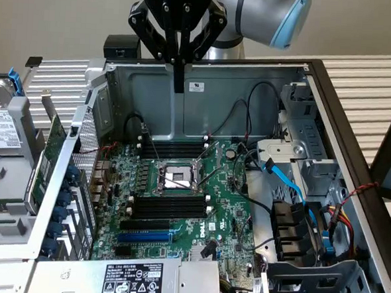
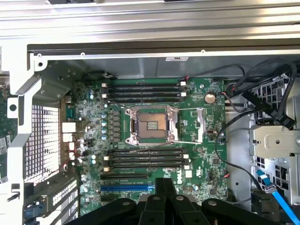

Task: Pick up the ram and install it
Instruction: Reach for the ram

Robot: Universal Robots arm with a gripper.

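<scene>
Exterior view: gripper [image 1: 178,86] hangs high over the far wall of the open PC case [image 1: 218,108]. Its fingers are pinched together into one black bar, and I can make out nothing between them. The ram [image 1: 47,161] reads as the thin green sticks in the grey holders, at the exterior view's far left edge. It's low down and well apart from the gripper. A metal bracket [image 1: 48,107] sticks up farther right, by the bigger card there. Inside the case the motherboard [image 1: 225,208] lies flat, with the CPU socket [image 1: 177,178] mid-board. Black memory slots [image 1: 168,208] run in a bank on the near side of the socket, with a second bank on the far side. Wrist view agrees: the gripper [image 2: 164,183] has its fingertips closed against each other, looking straight down on the motherboard [image 2: 197,159]. From there the socket [image 2: 152,124] sits between the two slot banks [image 2: 143,157], and the closed tips line up nearest the bank by the blue slot [image 2: 126,187].
</scene>
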